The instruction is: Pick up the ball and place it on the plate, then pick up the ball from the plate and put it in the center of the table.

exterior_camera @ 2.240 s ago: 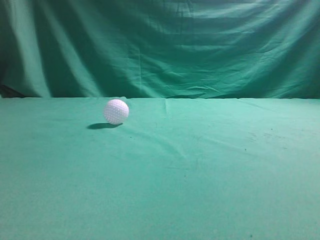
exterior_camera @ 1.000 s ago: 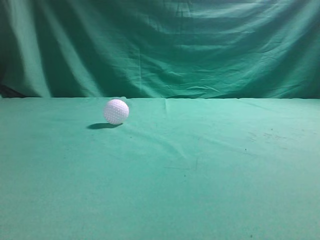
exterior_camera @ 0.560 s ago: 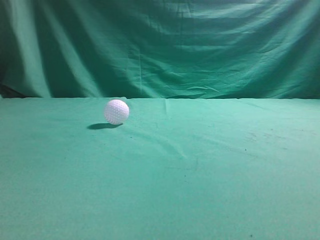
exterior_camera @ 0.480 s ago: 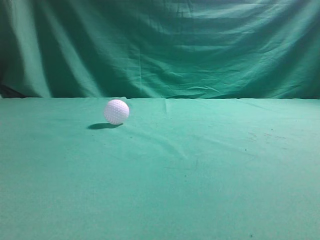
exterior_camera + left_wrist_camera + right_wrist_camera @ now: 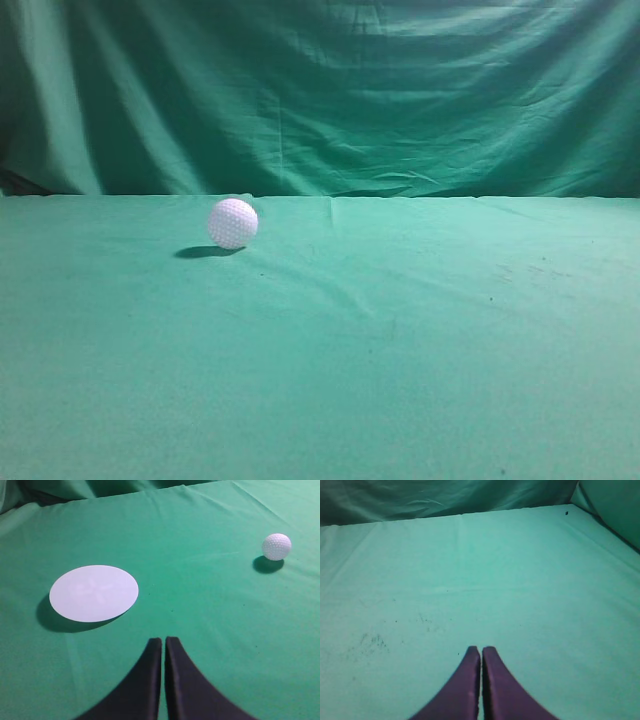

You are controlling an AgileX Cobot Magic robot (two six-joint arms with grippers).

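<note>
The ball (image 5: 233, 223), white and dimpled, rests on the table (image 5: 400, 330) left of the middle, near the far edge. It also shows in the left wrist view (image 5: 276, 546) at the upper right. A flat white round plate (image 5: 94, 593) lies on the cloth to the left in that view, apart from the ball. My left gripper (image 5: 163, 641) is shut and empty, hovering over bare cloth below the plate and ball. My right gripper (image 5: 481, 650) is shut and empty over bare cloth. Neither gripper shows in the exterior view.
A darker green folded drape (image 5: 330, 90) hangs behind the table's far edge. Faint dark specks mark the cloth (image 5: 370, 642) left of my right gripper. The drape also rises at the right corner (image 5: 615, 505) of the right wrist view.
</note>
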